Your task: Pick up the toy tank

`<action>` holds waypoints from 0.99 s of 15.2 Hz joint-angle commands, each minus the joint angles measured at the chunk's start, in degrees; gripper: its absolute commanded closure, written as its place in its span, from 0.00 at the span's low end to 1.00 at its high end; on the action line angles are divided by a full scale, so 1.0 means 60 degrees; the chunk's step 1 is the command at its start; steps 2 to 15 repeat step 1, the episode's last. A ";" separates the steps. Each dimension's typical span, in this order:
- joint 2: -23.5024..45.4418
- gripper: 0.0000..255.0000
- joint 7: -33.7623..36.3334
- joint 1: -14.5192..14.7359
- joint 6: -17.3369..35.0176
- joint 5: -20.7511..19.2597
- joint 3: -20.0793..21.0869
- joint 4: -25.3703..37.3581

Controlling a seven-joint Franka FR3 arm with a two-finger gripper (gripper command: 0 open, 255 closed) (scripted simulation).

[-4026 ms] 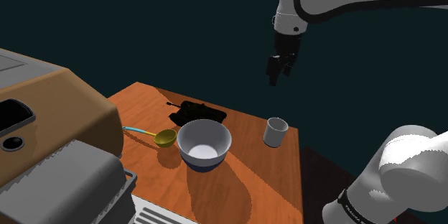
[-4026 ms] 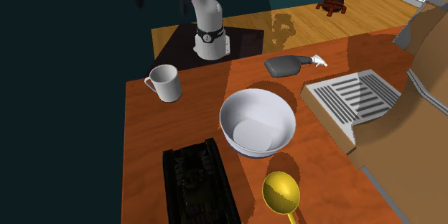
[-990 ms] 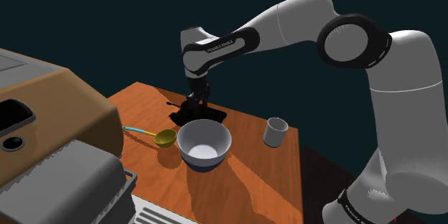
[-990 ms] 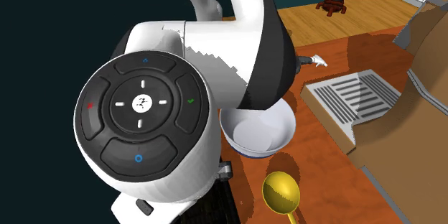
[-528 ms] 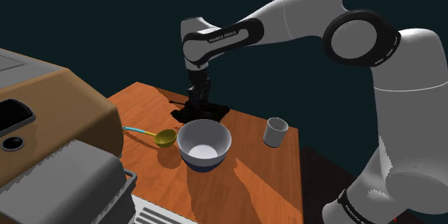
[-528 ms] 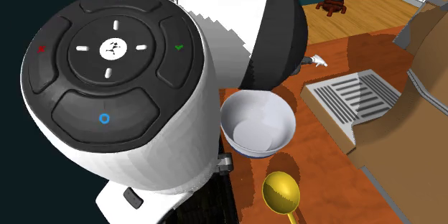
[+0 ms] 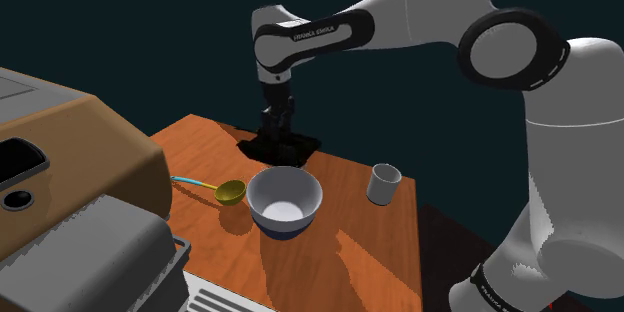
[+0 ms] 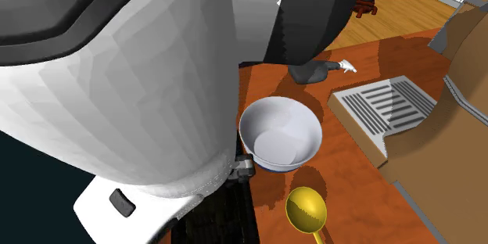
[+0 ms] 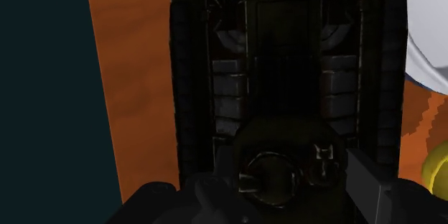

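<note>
The scene is dim against a dark teal backdrop. Light from above falls on the orange table (image 7: 370,250), where the white bowl (image 7: 285,202) and the arm (image 7: 400,15) throw hard shadows with jagged edges. In the wrist view the tank (image 9: 280,93) is almost black, with details hard to read.

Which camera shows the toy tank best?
The wrist view: the black toy tank shows close, with tracks and turret. The shoulder view shows a small dark shape behind the white bowl; the second exterior view, a dark strip under the arm.
</note>
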 commanded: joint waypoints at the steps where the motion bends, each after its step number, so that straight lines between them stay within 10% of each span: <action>1: 0.0004 1.00 -0.0003 0.0006 -0.0075 0.0000 0.0002 0.0095; 15: 0.0004 1.00 -0.0003 0.0006 -0.0075 0.0000 0.0002 0.0095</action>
